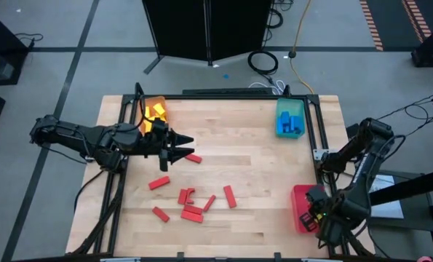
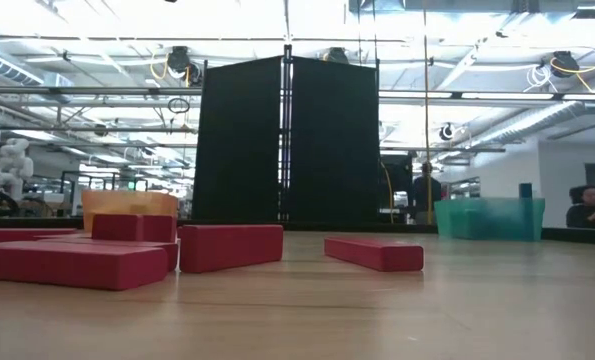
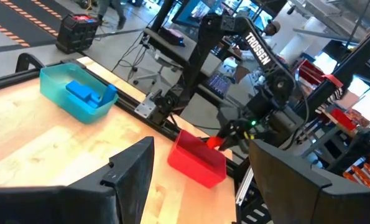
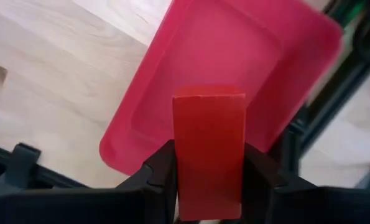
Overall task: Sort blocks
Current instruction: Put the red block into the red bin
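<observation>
Several red blocks [image 1: 191,202] lie flat and scattered on the wooden table's near middle, and they fill the foreground in the low view [image 2: 232,246]. My right gripper [image 1: 312,211] hangs over the red tray [image 1: 302,198] at the table's right near corner, shut on one red block [image 4: 209,143]. My left gripper [image 1: 178,149] hovers open and level above the table's left half, beyond the scattered blocks, with nothing between its fingers. My right gripper pinches the red block's two long sides [image 4: 180,168] between its two fingers [image 4: 160,177], near the end closest to the wrist. The fingers point down from above. The block hangs along them, its free end [image 4: 209,96] lifted clear above the red tray's floor [image 4: 234,50].
An orange tray [image 1: 155,110] with yellow blocks sits at the far left. A teal tray [image 1: 290,116] with blue blocks sits at the far right. A black frame rail [image 1: 314,138] runs along the table's sides. Bare wood lies between the scattered blocks and the red tray.
</observation>
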`<state>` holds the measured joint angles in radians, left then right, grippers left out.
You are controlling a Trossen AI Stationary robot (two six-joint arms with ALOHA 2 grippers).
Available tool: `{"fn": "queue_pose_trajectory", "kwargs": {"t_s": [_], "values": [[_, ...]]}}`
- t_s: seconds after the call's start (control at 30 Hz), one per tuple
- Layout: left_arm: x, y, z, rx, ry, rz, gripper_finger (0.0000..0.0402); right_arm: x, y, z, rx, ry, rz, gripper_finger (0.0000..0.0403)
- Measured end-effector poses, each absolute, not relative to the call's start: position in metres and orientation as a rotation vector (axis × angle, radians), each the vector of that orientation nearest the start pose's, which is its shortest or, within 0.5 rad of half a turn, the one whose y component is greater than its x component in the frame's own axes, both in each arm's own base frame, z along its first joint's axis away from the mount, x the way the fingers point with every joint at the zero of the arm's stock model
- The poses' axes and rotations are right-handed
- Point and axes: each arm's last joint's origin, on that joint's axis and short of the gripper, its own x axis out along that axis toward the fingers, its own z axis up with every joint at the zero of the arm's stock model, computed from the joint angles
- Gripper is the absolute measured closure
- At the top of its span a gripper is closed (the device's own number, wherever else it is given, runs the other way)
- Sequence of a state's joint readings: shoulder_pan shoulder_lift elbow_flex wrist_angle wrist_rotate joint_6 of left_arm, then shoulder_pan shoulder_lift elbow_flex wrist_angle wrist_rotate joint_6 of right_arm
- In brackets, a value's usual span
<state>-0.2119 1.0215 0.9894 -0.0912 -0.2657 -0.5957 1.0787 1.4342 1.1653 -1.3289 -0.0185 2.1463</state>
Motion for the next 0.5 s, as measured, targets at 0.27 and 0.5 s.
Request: {"fn": "queue_pose_trajectory", "kwargs": {"t_s": [0.27, 0.5], "values": [[0.221, -0.04, 0.369, -0.566, 0.099, 0.088, 0.0143, 0.11, 0.203, 0.24, 0.801, 1.414, -0.857, 0.0305], [0.221, -0.04, 0.369, -0.566, 0.099, 0.088, 0.0143, 0.11, 0.203, 0.226, 0.811, 1.408, -0.836, 0.027]]}}
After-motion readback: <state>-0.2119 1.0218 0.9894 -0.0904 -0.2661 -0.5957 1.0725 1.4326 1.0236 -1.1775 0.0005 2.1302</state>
